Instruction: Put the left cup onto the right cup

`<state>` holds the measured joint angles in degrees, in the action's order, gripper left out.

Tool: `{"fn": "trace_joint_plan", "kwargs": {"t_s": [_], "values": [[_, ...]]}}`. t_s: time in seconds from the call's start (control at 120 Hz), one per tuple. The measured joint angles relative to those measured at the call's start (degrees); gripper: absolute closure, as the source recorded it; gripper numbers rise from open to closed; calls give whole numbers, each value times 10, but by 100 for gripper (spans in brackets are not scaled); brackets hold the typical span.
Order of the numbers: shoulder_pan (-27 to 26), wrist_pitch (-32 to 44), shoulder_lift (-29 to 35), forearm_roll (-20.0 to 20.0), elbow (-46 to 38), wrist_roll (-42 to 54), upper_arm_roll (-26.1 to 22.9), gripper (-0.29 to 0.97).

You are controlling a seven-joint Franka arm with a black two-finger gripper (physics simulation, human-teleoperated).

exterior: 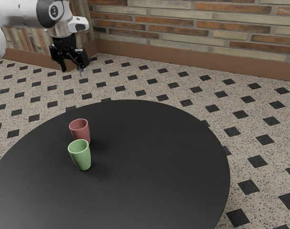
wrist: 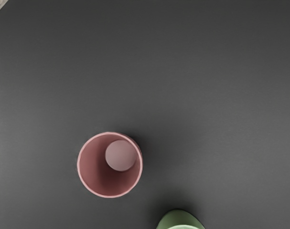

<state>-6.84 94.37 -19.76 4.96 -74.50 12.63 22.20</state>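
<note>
Nothing of the stacking is done. Both cups stand on the tabletop (exterior: 159,162) on their own bases, mouths up. My claw (exterior: 73,69) hangs high above them, over the tabletop's far edge toward the exterior view's left. Its fingers are spread wide and hold nothing. The whole job remains: descend, grip one cup, lift it, carry it over the other and set it down there.

The pink cup (exterior: 80,130) and the green cup (exterior: 80,153) stand just beside each other, not touching, in the part of the tabletop toward the exterior view's left. The pink one is closer to the far edge and the green one closer to the near edge. I cannot say for certain which counts as the left cup. In the wrist view the pink cup (wrist: 110,164) sits closer under my hand than the green cup (wrist: 180,220), so I judge it the likelier pick.

Both are handleless tumblers, round-mouthed and tapering to a narrower flat base, with a smooth matte finish and thin rims. That taper should let one nest partly inside the other rather than balance on the rim. The tabletop is round, dark and matte. Around it lie a speckled floor (exterior: 221,95) with black diamond insets and a brick wall (exterior: 207,24).
</note>
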Motion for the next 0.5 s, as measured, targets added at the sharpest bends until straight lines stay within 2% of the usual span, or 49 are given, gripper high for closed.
{"fn": "trace_joint_plan", "kwargs": {"t_s": [0.183, 0.367, 0.5], "values": [[73, 47, -60, 3, -3, 13, -53, 2], [83, 102, -97, 18, -26, 22, -59, 2], [78, 130, -68, 32, -94, 15, -59, 2]]}}
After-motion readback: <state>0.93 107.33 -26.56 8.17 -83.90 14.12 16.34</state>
